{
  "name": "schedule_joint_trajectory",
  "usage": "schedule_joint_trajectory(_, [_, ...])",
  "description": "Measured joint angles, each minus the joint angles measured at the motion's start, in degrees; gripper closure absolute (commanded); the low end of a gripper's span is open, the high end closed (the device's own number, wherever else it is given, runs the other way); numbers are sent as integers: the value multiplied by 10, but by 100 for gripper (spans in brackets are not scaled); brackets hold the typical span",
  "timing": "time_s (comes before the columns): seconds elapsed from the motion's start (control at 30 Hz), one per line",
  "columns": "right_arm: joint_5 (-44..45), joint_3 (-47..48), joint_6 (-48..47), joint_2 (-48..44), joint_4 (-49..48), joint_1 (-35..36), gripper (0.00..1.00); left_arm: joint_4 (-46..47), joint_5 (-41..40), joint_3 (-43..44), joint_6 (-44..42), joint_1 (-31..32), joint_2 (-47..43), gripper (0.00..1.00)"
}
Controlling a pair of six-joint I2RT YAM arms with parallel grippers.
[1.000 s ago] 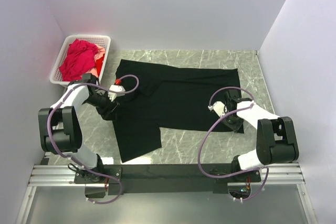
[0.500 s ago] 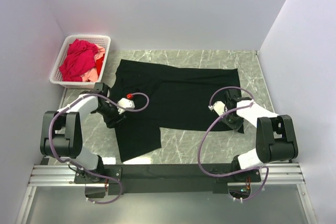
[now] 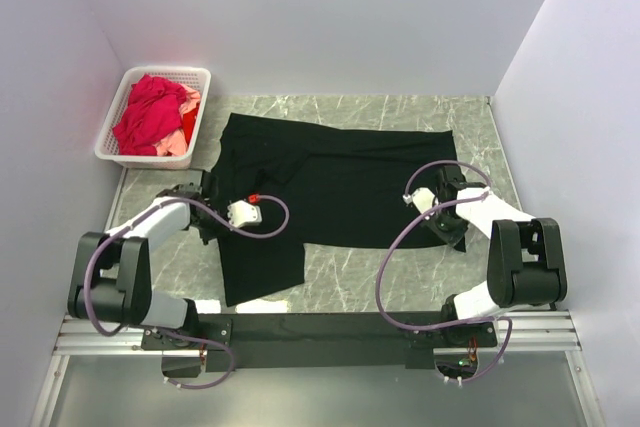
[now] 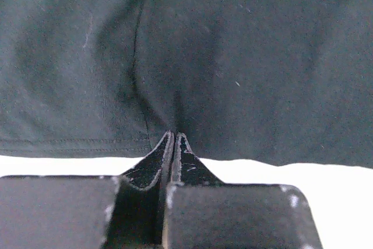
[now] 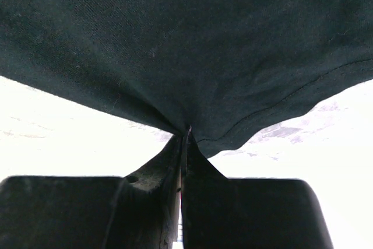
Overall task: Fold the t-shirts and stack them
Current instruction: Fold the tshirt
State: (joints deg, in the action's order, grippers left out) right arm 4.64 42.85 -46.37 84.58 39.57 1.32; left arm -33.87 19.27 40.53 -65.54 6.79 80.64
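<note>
Marble table (image 3: 400, 277), lilac walls (image 3: 320, 17) (corner basket (image 3: 170, 71)); left claw (image 4: 173, 134), right claw (image 5: 186, 130) gripping black t-shirt (image 3: 350, 187)

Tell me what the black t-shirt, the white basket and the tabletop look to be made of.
Large black short-sleeved t-shirt: soft matte knit cloth, likely cotton jersey; fine weave, stitched hem and limp creases show up close.
White lattice basket: rigid plastic, it seems, by its moulded open grid.
Grey-green veined tabletop: smooth marble-look surface; real stone or printed laminate cannot be told.
</note>
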Motion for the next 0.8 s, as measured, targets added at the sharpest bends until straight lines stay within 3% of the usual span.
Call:
schedule_joint_trajectory(0.3, [-9,3,-12,-10,6,-7,100,-115,3,-9,3,-4,-75,99])
schedule_joint_trajectory(0.57, [-30,17,-47,-70,35,-59,100,-219,49,104,7,-60,-79,99])
schedule_joint_trajectory(0.8, [-45,110,-54,-20,48,-66,100,-236,87,190,24,-85,-17,99])
